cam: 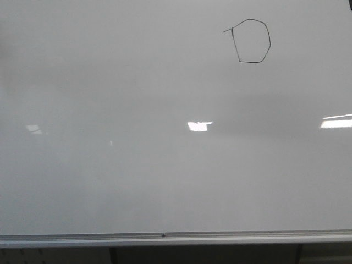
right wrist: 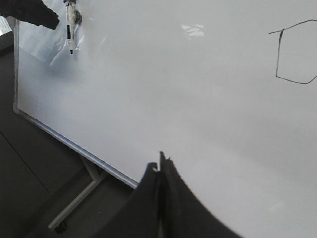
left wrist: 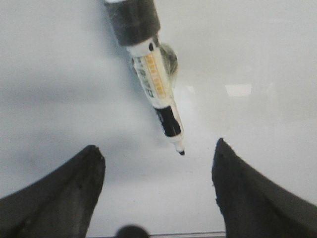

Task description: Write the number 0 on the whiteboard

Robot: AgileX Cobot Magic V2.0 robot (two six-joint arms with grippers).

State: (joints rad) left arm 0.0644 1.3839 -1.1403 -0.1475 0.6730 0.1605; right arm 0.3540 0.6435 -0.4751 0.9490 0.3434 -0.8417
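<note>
black number 0, one whiteboard

A black-tipped marker with an orange-printed white barrel, tilted tip-down — a grey stand leg below.

- Whiteboard: glossy white-grey surface; silver rail along its lower edge.
- Number 0: thin black outline on the whiteboard.
- Marker: white barrel, orange and black label print, black tip section, dark grey band at the far end.
- Left end effector: black fingers.
- Right end effector: black fingers.
</note>
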